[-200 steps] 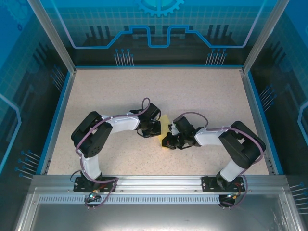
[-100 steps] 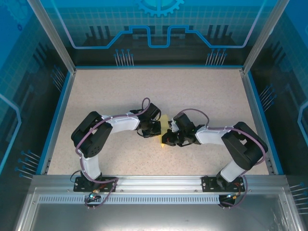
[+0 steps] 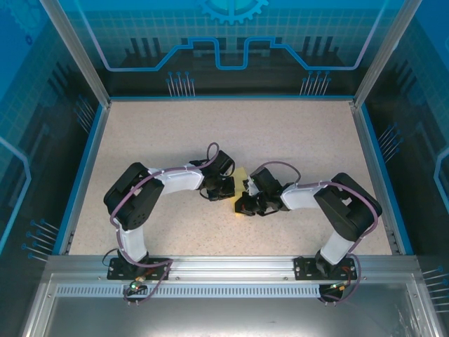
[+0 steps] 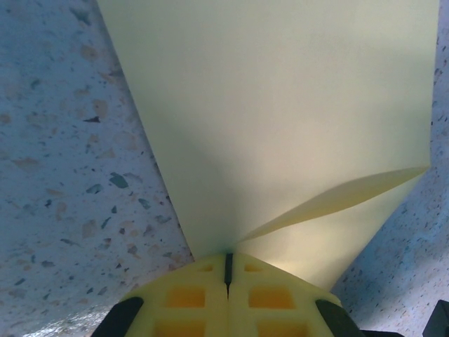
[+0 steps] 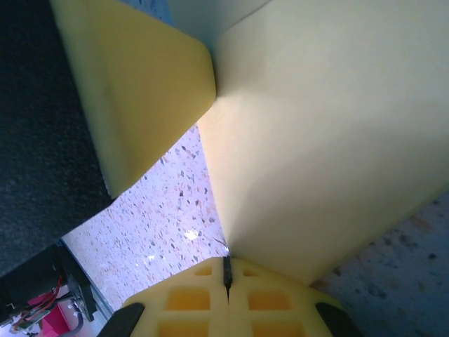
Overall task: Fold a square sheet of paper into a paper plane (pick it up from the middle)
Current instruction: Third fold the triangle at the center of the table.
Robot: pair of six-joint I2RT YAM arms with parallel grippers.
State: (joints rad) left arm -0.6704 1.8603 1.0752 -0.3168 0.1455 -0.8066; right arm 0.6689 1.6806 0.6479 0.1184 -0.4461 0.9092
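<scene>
The pale-yellow square sheet of paper (image 3: 240, 180) lies at the table's centre between both grippers, mostly hidden by them from above. My left gripper (image 3: 226, 188) is shut on one edge of it. In the left wrist view the sheet (image 4: 280, 105) fans out from the closed left gripper (image 4: 227, 263), with a folded flap (image 4: 337, 200) lifting on the right. My right gripper (image 3: 245, 203) is shut on the paper (image 5: 330, 133) too, pinched at the right gripper (image 5: 226, 270). A yellow finger (image 5: 133, 91) of the left gripper stands just beyond. A paper plane is out of view.
The speckled tabletop (image 3: 231, 133) is bordered by a blue rim and metal frame posts (image 3: 77, 56). The two arms' elbows (image 3: 130, 193) (image 3: 351, 203) bend outward near the front rail.
The right gripper has shifted slightly left toward the left gripper, still pinching the paper. The left arm has stayed put.
</scene>
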